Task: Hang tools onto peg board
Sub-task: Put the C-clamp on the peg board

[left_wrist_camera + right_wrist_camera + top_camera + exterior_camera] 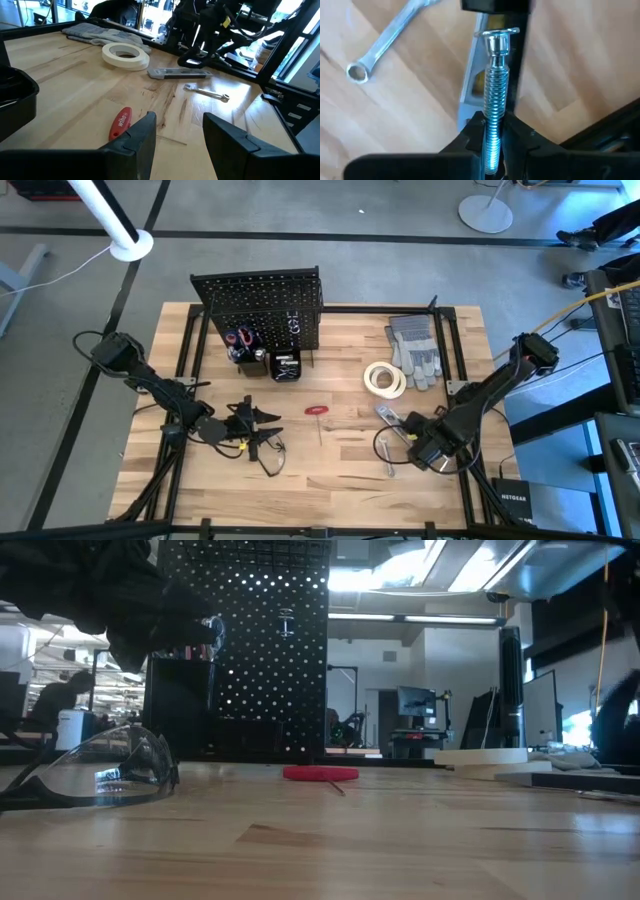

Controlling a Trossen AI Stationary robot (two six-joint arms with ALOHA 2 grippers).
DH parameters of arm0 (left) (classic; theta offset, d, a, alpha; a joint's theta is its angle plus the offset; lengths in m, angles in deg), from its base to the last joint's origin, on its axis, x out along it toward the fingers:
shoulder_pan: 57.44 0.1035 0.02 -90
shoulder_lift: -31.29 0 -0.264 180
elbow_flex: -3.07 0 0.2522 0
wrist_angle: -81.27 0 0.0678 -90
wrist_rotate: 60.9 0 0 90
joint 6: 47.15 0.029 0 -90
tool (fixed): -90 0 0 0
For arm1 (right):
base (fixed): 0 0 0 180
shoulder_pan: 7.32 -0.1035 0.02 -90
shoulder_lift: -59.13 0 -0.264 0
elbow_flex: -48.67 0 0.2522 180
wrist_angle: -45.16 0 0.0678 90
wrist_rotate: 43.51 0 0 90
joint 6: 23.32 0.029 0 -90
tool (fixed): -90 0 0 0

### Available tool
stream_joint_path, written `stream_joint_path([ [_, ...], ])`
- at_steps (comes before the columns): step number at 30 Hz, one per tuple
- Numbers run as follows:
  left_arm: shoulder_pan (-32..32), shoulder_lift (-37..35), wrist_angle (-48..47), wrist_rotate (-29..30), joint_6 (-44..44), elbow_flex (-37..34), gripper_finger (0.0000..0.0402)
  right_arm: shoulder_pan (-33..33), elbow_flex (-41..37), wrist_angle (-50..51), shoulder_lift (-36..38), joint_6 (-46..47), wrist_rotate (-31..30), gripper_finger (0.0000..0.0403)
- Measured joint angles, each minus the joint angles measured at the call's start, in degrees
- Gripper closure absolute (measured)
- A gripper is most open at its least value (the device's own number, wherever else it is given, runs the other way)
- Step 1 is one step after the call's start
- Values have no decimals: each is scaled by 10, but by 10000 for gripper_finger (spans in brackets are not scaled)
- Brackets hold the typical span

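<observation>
The black peg board point(262, 305) stands upright at the table's far side, with small bins on its front. My left gripper point(252, 426) is open above the wood, just far of the black-framed safety glasses point(268, 452), which lie flat on the table. A red-handled screwdriver point(120, 123) lies ahead of its fingers. My right gripper point(492, 127) is shut on a black C-clamp point(383, 446) near the table's right side. Under the clamp lies the silver bar level point(180, 74), with a small wrench point(207, 93) beside it. The white tape roll point(385, 378) lies flat farther back. My right gripper pinches the C-clamp's silver threaded screw point(494, 107) between its two fingers, which lie across the thread below the T-shaped head. The clamp's black frame point(521, 75) runs alongside the screw. Whether the clamp rests on the table or the level, I cannot tell.
Grey work gloves point(415, 345) lie at the far right, behind the tape. Black frame rails point(445, 340) run along the table's left and right sides. Bare wood lies in the middle and along the near edge. A person sits in the room beyond point(60, 700).
</observation>
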Motion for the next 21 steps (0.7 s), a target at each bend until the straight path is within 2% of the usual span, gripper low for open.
stream_joint_path([
  [6,0,0,1,0,2,0,251,0,39,43,0,-17,-48,363],
  [14,8,0,-7,0,62,31,251,13,98,-7,1,-143,-165,363],
  [17,21,0,-59,-15,95,73,251,29,99,-62,1,-214,-194,363],
  [21,49,0,-191,-47,96,151,251,57,100,-153,-17,-327,-209,363],
])
